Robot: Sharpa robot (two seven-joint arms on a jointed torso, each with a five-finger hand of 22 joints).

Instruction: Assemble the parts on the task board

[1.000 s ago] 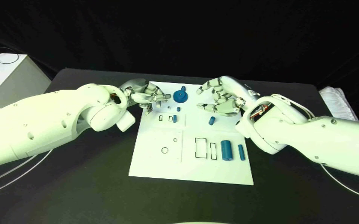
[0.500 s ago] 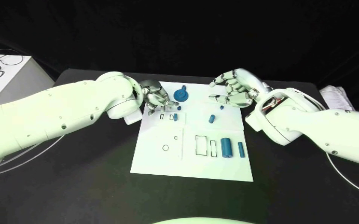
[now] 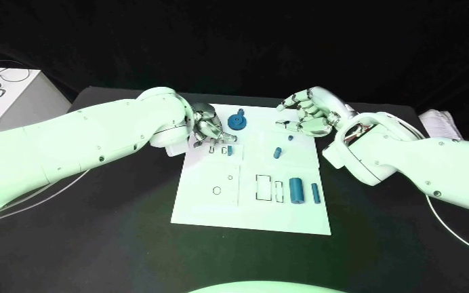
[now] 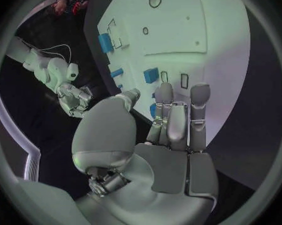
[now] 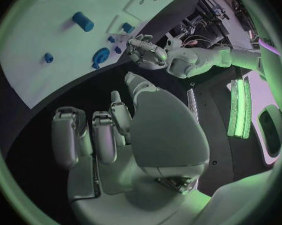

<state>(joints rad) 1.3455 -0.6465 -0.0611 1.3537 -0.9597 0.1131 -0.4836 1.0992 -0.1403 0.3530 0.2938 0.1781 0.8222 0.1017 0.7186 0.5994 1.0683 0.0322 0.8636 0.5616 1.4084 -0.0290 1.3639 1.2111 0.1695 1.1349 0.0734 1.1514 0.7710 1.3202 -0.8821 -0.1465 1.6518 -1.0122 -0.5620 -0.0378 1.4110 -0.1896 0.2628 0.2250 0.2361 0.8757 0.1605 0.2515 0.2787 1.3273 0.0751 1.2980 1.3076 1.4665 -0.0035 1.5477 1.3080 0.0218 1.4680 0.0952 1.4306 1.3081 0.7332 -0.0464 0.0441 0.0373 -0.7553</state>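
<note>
The white task board (image 3: 210, 211) lies in the middle of the black table. A blue gear-shaped part (image 3: 236, 122) stands near its far edge, a small blue piece (image 3: 278, 152) lies mid-board, and two blue cylinders (image 3: 296, 189) lie at its near right. My left hand (image 3: 208, 130) hovers over the board's far left, fingertips pointing down by the small slots and a blue piece (image 4: 151, 75), holding nothing. My right hand (image 3: 308, 113) hangs over the board's far right corner with its fingers loosely bent and nothing in them. The right wrist view shows a cylinder (image 5: 83, 21) and the gear (image 5: 101, 55).
A white box (image 3: 19, 93) stands off the table's far left corner. Pale flat strips (image 3: 442, 125) lie at the table's right edge. Empty outlined slots (image 3: 263, 189) and a small ring mark (image 3: 216, 190) are on the board's near half.
My right hand has drawn back from the board's middle to its far right corner. My left hand has edged further onto the board's far left and come down lower.
</note>
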